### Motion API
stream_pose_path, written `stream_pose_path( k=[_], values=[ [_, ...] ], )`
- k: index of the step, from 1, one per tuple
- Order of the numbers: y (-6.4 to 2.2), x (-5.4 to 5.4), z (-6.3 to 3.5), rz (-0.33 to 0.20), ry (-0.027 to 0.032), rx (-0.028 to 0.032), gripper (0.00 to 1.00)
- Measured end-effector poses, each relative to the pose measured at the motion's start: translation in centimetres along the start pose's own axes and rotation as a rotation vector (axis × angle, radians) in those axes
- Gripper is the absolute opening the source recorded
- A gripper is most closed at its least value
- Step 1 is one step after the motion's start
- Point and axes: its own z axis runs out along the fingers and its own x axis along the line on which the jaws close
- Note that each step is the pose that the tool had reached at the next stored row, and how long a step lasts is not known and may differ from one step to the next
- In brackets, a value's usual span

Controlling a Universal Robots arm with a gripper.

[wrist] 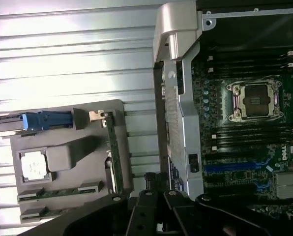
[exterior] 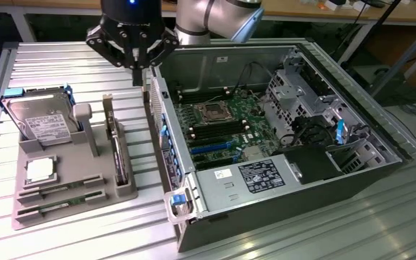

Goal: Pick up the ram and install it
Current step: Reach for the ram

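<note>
claw (exterior: 137, 80): shut, fingers together and pointing down, nothing held. it hangs above the bench (exterior: 49, 59), over the gap between the grey tray (exterior: 85, 168) and the near wall of the open computer case (exterior: 266, 206), close to the far end of the upright card (exterior: 115, 146).

ram: two matching green sticks lie flat in slots at the front of the tray, side by side and parallel. the first ram stick (exterior: 60, 190) sits just beside the silver processor chip (exterior: 40, 169); the second ram stick (exterior: 60, 207) lies nearest the tray's front edge. both are seated in the tray, well apart from the claw. the wrist view confirms the first ram stick (wrist: 60, 191) and the second ram stick (wrist: 41, 212) in their slots.

other items: hard drive (exterior: 41, 122) stands tilted at the back of the tray. the case lies on its side on the exterior view's right, side panel off, motherboard (exterior: 222, 124) exposed.
</note>
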Motion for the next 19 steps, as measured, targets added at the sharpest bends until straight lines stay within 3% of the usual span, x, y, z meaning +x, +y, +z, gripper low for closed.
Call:
stream_pose_path(
  k=[7,10,15,19],
  values=[
    [-1.59,5.7,0.05,0.0,0.0,0.0,0.1],
    [-2.03,7.3,0.05,0.0,0.0001,0.0001,0.1],
    [-4.49,9.1,0.07,0.0,0.0,0.0,0.1],
    [-5.76,11.8,0.2,0.0,0.0001,0.0,0.1]
  ],
)
